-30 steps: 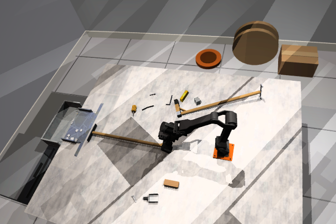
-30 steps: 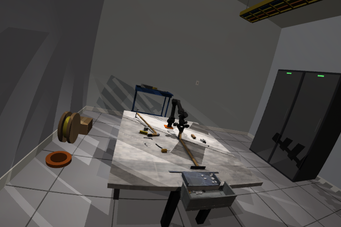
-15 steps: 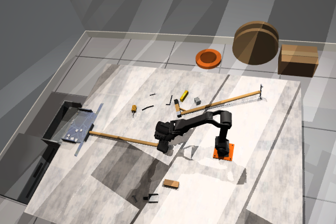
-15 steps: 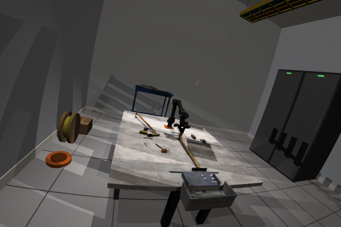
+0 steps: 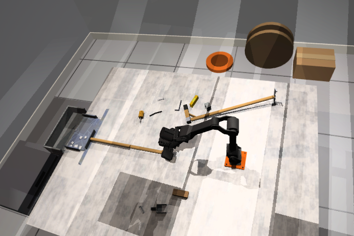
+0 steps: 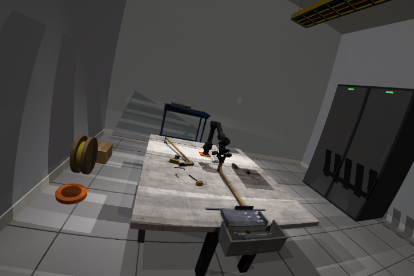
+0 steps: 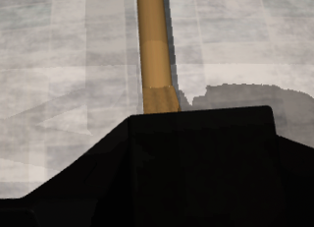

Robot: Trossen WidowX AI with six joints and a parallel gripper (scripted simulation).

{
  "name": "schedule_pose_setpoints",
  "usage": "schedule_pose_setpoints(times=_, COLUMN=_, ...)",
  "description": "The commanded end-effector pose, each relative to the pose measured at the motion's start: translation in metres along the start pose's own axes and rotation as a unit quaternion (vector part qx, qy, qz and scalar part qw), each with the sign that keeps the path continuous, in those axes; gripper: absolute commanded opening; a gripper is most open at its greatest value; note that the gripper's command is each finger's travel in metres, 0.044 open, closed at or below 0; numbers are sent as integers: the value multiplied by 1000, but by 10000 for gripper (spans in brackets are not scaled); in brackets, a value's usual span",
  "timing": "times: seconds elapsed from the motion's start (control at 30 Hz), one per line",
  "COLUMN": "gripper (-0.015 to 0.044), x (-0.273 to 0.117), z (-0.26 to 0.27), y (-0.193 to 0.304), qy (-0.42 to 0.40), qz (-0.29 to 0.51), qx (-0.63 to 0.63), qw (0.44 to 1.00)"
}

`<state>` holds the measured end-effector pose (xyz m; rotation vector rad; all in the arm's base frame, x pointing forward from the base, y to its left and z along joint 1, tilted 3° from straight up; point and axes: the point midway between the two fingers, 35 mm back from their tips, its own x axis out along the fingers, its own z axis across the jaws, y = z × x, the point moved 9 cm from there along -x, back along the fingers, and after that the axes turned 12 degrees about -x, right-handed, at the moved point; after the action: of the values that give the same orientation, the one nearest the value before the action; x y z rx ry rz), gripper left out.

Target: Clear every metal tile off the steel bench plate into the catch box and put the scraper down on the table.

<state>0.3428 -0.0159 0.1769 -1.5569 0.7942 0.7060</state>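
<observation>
my gripper (image 5: pixel 167 154) (image 6: pixel 221 157) is clamped on the long scraper (image 5: pixel 127 146) (image 6: pixel 232 187) (image 7: pixel 156 55); a skewed push could spill tiles (image 5: pixel 75 146) (image 6: pixel 249 217) off the plate's (image 5: pixel 85 125) (image 6: pixel 232 218) side (blade narrower than plate).

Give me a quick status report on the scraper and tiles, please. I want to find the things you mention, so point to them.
Jaws (image 5: pixel 167 153) shut on long scraper (image 5: pixel 127 146) (image 6: pixel 230 185) (image 7: pixel 156 45). Blade at bench plate's (image 5: pixel 84 128) (image 6: pixel 233 218) near edge; several tiles (image 5: pixel 75 146) (image 6: pixel 257 217) still uncleared. Nothing visibly blocking the push.

Yellow block (image 5: pixel 193 101) (image 6: pixel 173 160) near grey cube (image 5: pixel 207 105) (image 6: pixel 177 156). Orange ring (image 5: pixel 210 66) (image 6: pixel 60 197) on floor, near cardboard box (image 5: pixel 313 64) (image 6: pixel 104 153). Wooden block (image 5: pixel 180 193) (image 6: pixel 234 165) on tabletop.
</observation>
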Motion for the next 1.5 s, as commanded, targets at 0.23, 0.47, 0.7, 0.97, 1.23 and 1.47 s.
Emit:
schedule_pose_setpoints(times=0.23, gripper=0, x=6, z=0, y=-15, qy=-2, qz=-8, qx=-1, qw=1000)
schedule_pose_setpoints(times=0.47, gripper=0, x=13, z=0, y=-25, qy=-2, qz=-8, qx=-1, qw=1000)
schedule_pose_setpoints(times=0.7, gripper=0, x=20, z=0, y=-34, qy=-2, qz=-9, qx=-1, qw=1000)
schedule_pose_setpoints(times=0.97, gripper=0, x=25, z=-1, y=-42, qy=-2, qz=-9, qx=-1, qw=1000)
schedule_pose_setpoints(times=1.23, gripper=0, x=31, z=-3, y=-52, qy=-2, qz=-10, qx=-1, qw=1000)
schedule_pose_setpoints(times=1.47, gripper=0, x=36, z=-5, y=-61, qy=-2, qz=-10, qx=-1, qw=1000)
